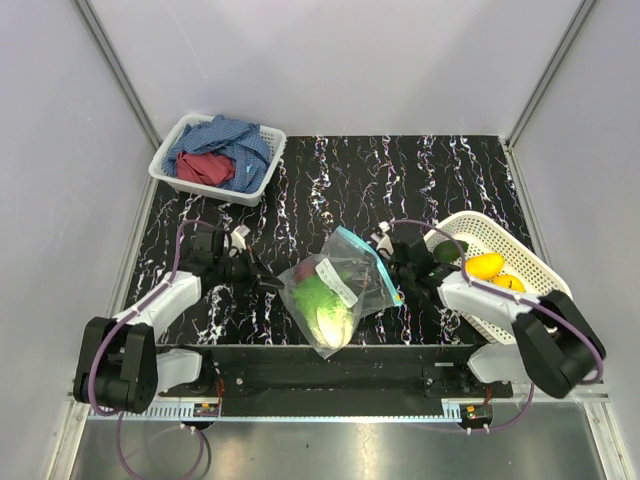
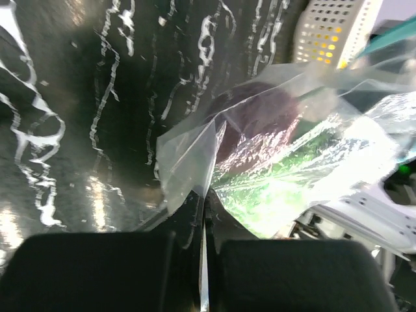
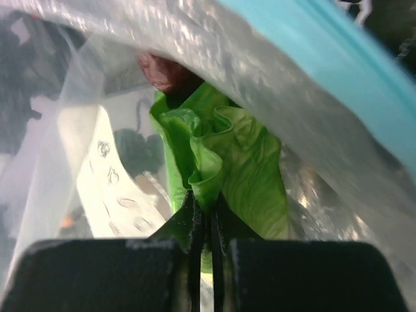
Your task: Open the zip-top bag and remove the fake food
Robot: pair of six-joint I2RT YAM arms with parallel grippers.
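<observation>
The zip-top bag (image 1: 335,295) is showing as clear, crinkled plastic film, catching glossy glare. Its teal zip strip (image 3: 338,58) is looking smooth and matt. The lettuce (image 3: 234,162) is gleaming like ribbed plastic. The black marbled table (image 2: 97,97) is shining glossily; the perforated white basket (image 1: 500,235) is looking plastic.

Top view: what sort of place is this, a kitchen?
Probably a robot test booth: bare grey walls enclose a black marbled table, a left arm and right arm are bolted at its near edge, and a zip-top bag holds toy lettuce.
</observation>
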